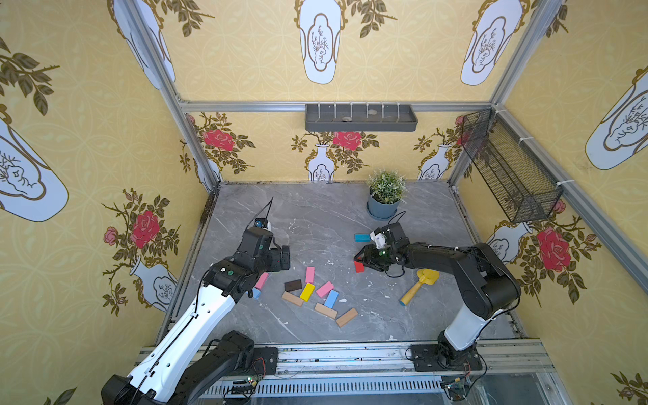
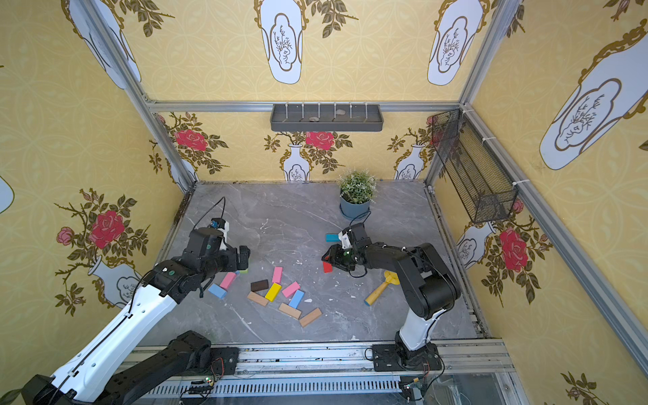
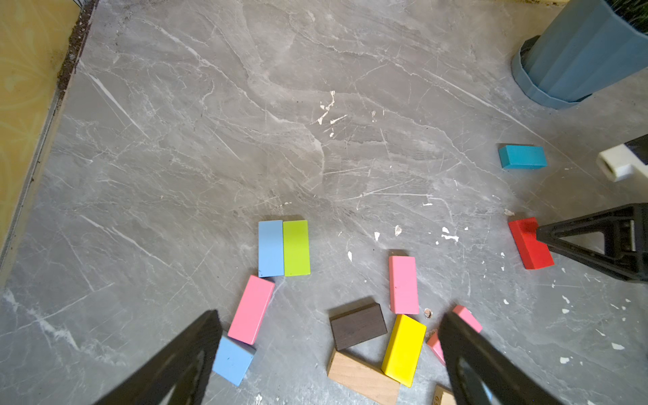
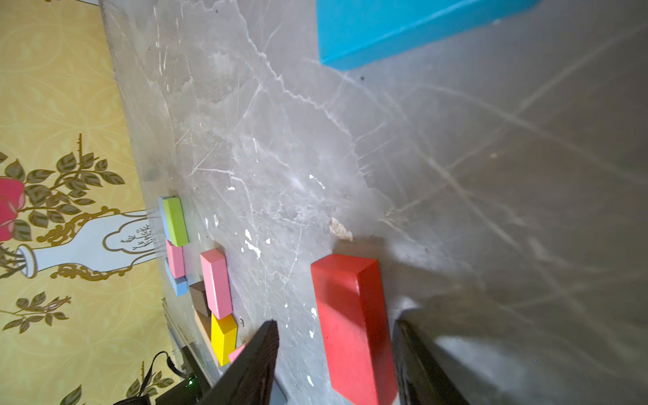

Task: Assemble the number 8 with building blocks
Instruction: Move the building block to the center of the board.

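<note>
Two pincers, both open. The right pincer point(image 4: 335, 324) straddles the red block point(image 4: 347, 291) flat on the surface point(image 4: 280, 140), not squeezing it; the left pincer point(image 3: 329, 315) hangs wide above the scattered building blocks point(image 3: 403, 350).

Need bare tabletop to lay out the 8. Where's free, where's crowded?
Free: the wide tabletop stretch from the left wall to the plant pot and teal block; also the strip between the tan blocks and the front rail. Crowded: the cluster around the yellow block, and by the red block.

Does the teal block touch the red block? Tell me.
No: the teal block lies apart from the red block, bare table between them.
</note>
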Controlling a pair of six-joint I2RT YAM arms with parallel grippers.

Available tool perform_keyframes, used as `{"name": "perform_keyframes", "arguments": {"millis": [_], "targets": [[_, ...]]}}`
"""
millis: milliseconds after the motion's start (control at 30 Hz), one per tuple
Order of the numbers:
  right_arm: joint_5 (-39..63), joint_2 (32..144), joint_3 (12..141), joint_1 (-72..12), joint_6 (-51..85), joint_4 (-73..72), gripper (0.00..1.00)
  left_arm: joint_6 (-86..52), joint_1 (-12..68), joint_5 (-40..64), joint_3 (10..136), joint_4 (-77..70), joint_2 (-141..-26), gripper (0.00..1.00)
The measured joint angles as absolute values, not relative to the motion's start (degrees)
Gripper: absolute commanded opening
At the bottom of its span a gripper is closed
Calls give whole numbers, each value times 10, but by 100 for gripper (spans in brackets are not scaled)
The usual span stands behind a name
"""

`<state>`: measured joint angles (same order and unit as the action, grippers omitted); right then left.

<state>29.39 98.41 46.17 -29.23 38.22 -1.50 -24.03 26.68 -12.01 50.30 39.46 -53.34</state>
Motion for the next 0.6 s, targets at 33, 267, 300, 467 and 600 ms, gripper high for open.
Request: {"name": "perform_keyframes", "arguments": {"millis": [33,267,300,467,600], "targets": [[284,981,464,-294,377,-7,61,-241,267,-121,503,395,-533,100],[185,965,523,-351,342,91,71,-241,267,-124,501,395,-530,100],[171,964,533,-361,338,102,71,-241,267,-124,501,395,-530,100],[94,974,591,-404,330,169,70,-241,267,-124,501,395,-530,100],[38,991,622,-423,332,217,68,-241,267,-125,500,395,-529,100]]}}
